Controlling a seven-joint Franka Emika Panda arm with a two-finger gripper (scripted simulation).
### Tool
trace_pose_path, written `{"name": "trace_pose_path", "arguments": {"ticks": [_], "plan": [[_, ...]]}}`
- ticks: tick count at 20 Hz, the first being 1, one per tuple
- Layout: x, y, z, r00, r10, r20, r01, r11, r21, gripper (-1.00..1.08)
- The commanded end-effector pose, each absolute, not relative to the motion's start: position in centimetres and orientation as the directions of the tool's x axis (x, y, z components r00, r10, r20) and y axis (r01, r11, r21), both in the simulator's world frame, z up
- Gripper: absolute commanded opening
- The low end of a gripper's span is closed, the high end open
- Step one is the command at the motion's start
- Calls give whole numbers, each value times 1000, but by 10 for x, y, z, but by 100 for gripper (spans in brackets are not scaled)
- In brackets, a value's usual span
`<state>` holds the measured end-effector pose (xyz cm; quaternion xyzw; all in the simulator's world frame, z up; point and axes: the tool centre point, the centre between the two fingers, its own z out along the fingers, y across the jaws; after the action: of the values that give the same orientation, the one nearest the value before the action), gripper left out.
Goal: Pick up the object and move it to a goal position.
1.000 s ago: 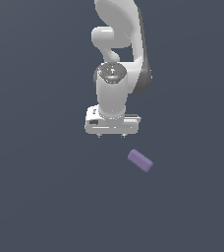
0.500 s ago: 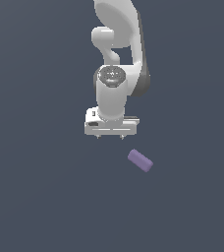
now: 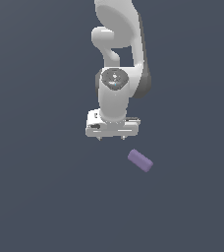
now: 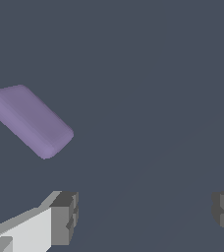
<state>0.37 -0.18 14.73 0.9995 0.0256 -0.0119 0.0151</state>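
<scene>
Both fingers of the hand (image 3: 111, 138) are spread wide apart, holding and touching nothing. The purple block (image 3: 140, 161) lies on the tabletop (image 3: 40, 197), near the hand and clear of both fingers.

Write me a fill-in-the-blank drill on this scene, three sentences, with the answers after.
1. The block is coloured ____.
2. The gripper has its jaws ____, with nothing between them.
3. In the exterior view, the block lies below the gripper and toward the view's ____.

Missing words: purple; open; right
</scene>
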Motion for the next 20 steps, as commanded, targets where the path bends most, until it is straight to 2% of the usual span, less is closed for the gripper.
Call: {"name": "trace_pose_path", "arguments": {"ticks": [1,10,20], "plan": [[6,4,144,996,87,-25,88,-996,30,100],[23,43,123,945,326,-26,327,-945,25,100],[42,104,91,775,632,-14,632,-775,9,100]]}}
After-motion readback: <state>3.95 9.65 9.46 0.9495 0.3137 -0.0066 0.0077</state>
